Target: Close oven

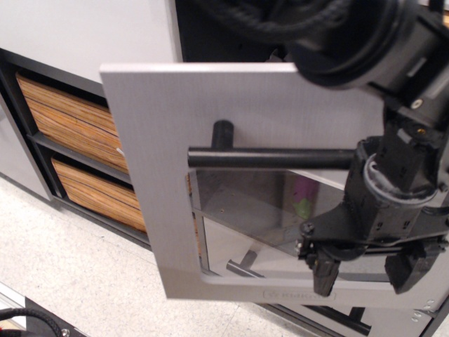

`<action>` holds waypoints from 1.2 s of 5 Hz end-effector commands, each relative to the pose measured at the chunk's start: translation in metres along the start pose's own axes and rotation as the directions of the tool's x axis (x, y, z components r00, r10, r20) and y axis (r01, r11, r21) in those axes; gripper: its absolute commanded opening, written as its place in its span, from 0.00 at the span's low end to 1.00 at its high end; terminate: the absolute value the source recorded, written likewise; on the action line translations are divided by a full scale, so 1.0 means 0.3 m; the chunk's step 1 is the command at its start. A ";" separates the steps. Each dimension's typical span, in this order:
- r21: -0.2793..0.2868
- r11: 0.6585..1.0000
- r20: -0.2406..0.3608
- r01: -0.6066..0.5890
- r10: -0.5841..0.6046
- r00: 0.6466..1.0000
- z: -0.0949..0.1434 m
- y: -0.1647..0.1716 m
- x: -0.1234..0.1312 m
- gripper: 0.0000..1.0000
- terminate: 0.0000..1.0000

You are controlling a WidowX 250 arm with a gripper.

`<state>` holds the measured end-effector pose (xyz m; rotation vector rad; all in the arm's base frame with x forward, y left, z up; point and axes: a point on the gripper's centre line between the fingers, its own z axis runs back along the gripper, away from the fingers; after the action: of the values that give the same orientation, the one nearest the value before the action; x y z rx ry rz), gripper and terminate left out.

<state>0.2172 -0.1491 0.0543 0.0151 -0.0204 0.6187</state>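
Spread apart, the gripper (367, 270) hangs at the lower right of the view with its two black fingers (325, 275) pointing down and nothing between them. Its tips sit in front of the lower edge of the clear window (263, 217), close above the faint logo (298, 293) on the bottom strip of the door; whether they touch the pane cannot be told. Above the tips, the bulky black wrist and a thick looped cable (273, 17) rise toward the upper right corner.

Behind the gripper, the oven (158, 147) shows its silver-grey door swung partly out from the dark cavity, its left edge standing clear of the cabinet. A thick black bar handle (270, 158) runs level across the door just above the window, carried on a short black post, and its right end passes behind the wrist. Through the glass a thinner handle (242, 267) of the low grey drawer is visible.

Left of the door, two wood-grain drawers (70, 119) sit stacked in a black frame. Pale speckled floor (77, 274) fills the lower left corner.
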 end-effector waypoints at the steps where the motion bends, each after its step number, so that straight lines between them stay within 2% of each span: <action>1: -0.034 0.999 -0.004 -0.036 0.036 0.999 0.044 -0.039 0.097 1.00 0.00; 3: -0.047 0.995 -0.018 -0.092 0.092 0.996 0.064 -0.059 0.164 1.00 0.00; 6: -0.077 0.993 -0.007 -0.089 0.088 0.996 0.105 -0.049 0.166 1.00 0.00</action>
<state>0.2568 -0.1366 0.0681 -0.0229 -0.0028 0.7044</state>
